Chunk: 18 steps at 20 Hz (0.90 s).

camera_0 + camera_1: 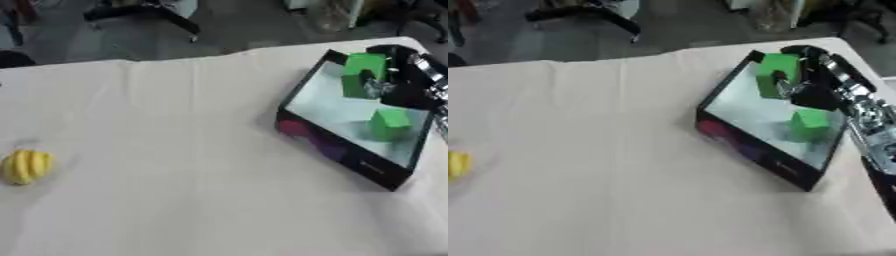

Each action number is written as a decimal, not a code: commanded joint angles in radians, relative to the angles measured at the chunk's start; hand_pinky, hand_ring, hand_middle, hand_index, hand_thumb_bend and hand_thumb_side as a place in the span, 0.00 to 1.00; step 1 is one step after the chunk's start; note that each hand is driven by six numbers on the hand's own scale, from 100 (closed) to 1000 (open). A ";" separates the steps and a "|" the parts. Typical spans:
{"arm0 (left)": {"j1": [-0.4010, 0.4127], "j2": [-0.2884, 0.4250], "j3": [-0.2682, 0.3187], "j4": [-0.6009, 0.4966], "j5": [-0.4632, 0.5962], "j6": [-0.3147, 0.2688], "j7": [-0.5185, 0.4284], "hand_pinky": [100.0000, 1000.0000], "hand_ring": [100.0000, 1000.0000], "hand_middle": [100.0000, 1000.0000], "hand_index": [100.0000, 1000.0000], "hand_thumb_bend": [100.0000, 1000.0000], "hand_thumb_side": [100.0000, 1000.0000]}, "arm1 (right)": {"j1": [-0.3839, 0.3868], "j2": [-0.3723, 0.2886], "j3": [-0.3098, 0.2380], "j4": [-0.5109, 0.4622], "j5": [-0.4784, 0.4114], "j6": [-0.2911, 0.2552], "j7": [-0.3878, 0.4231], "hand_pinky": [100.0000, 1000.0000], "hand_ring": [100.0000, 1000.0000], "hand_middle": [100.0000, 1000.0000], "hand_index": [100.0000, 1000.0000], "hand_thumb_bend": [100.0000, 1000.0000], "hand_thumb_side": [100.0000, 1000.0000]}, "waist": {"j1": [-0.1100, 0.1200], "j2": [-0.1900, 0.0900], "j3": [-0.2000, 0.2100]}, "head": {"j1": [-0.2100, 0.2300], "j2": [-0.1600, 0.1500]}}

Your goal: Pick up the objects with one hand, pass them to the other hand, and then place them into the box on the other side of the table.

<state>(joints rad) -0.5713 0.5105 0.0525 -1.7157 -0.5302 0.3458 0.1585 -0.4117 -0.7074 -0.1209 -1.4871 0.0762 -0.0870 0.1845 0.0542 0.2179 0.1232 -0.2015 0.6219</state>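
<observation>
Right eye view: green block (775,73) between fingers (787,88).

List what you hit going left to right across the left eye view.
Yellow ribbed rounded object → black shallow box with pale floor → green block lying in the box → robot's right hand, holding another green block over the box's far end.

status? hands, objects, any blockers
Right hand over the box, fingers curled on a green block. Left hand not in view. Second green block inside the box; yellow object waits at table's left. No blockers.
</observation>
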 commanded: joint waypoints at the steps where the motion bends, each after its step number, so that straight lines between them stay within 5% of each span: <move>1: -0.012 0.033 0.012 -0.018 0.002 0.001 0.004 0.76 0.73 0.67 0.84 0.86 0.19 | -0.004 -0.019 -0.010 0.009 0.043 -0.034 0.041 0.89 0.90 0.82 0.88 0.00 0.11 | 0.012 -0.025 0.001 | 0.002 -0.009; 2: -0.012 0.033 0.011 -0.018 0.001 0.001 0.004 0.75 0.73 0.67 0.84 0.86 0.19 | -0.003 -0.019 -0.008 0.011 0.049 -0.048 0.058 0.93 1.00 0.90 0.95 0.00 0.11 | 0.012 -0.025 0.001 | 0.002 -0.009; 4: -0.012 0.033 0.012 -0.018 0.001 0.002 0.004 0.75 0.73 0.67 0.84 0.86 0.19 | -0.002 -0.020 -0.006 0.012 0.059 -0.080 0.092 0.99 1.00 1.00 1.00 0.00 0.11 | 0.012 -0.025 0.002 | 0.002 -0.008; 10: -0.012 0.032 0.012 -0.018 0.002 0.003 0.006 0.77 0.73 0.66 0.84 0.85 0.19 | -0.002 -0.031 -0.036 0.027 0.122 -0.180 0.172 1.00 1.00 1.00 1.00 0.00 0.11 | 0.012 -0.025 0.000 | 0.004 -0.005; 18: -0.009 0.031 0.010 -0.017 0.001 0.003 0.003 0.77 0.73 0.65 0.84 0.86 0.19 | -0.004 -0.029 -0.054 0.043 0.191 -0.237 0.138 1.00 1.00 1.00 1.00 0.00 0.03 | 0.011 -0.027 0.000 | 0.006 -0.006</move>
<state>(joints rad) -0.5706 0.5105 0.0524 -1.7157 -0.5302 0.3484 0.1609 -0.4041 -0.7024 -0.1607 -1.4384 0.2604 -0.3204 0.3338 0.0542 0.2179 0.1232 -0.1970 0.6219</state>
